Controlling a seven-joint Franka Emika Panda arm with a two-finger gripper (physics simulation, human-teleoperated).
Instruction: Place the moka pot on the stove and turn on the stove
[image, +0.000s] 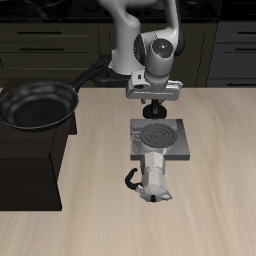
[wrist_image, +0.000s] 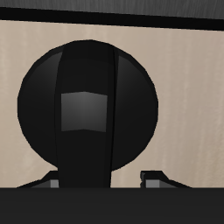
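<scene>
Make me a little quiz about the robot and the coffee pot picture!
1. What colour is the handle of the moka pot?
2. True or false: the moka pot is standing on the ring burner of the stove.
3. What is the gripper right above? A) the frying pan B) the stove's knob C) the moka pot

Key: 1 black; 2 false, it is at the stove's front edge and the rings are bare; 3 B.

text: none legible | labels: none | numbers: none
</scene>
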